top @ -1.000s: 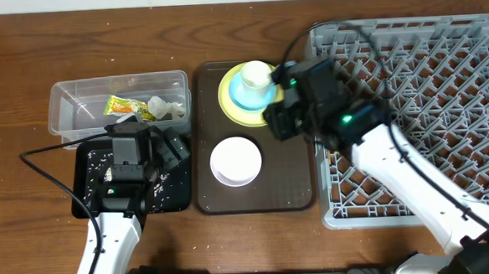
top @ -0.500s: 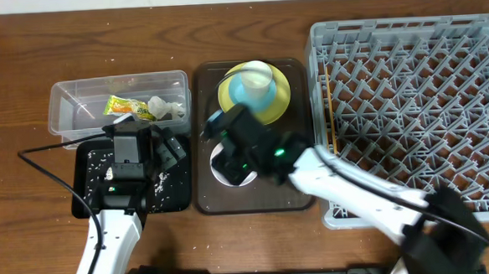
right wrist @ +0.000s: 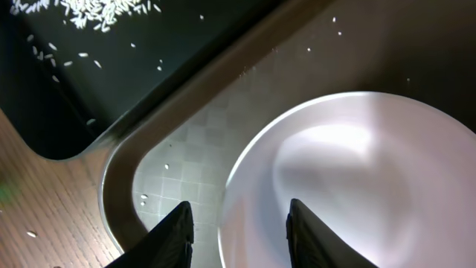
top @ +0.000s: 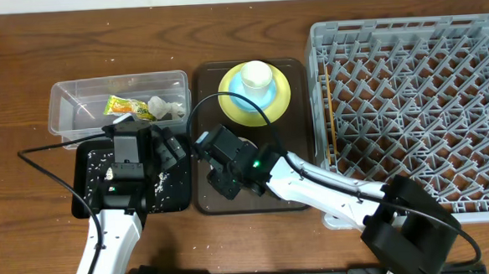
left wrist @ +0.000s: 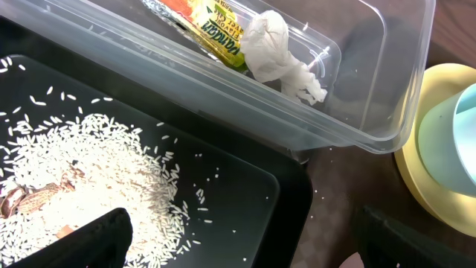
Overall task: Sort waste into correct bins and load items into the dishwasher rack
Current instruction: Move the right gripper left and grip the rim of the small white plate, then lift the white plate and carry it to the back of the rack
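White and glossy, the white bowl (right wrist: 342, 186) sits upright and empty on the brown tray (right wrist: 186, 160), close to the corner nearest the black tray (left wrist: 245, 201). It looks stiff, smooth and probably slippery, and likely to chip if knocked, though light enough for one arm. The rim is the only real hold: one finger inside, one outside, pinched firmly before lifting.

That is how the right hand (right wrist: 239, 223) is set, its fingers apart and straddling the near rim, with a gap showing on each side, so not clamped.

A few stray grains lie on the brown tray. Further along it a cup (top: 257, 73) stands in a blue bowl (top: 244, 99) on a plate (top: 280, 97).

The left hand (left wrist: 256, 234) hangs wide apart and empty over the rice (left wrist: 97, 171) in the black tray. Beyond that, the clear tub (left wrist: 387, 89) holds the wrapper (left wrist: 212, 26) and tissue (left wrist: 279, 52). The rack (top: 410, 103) stands on the right side of the worktop (top: 23, 65).
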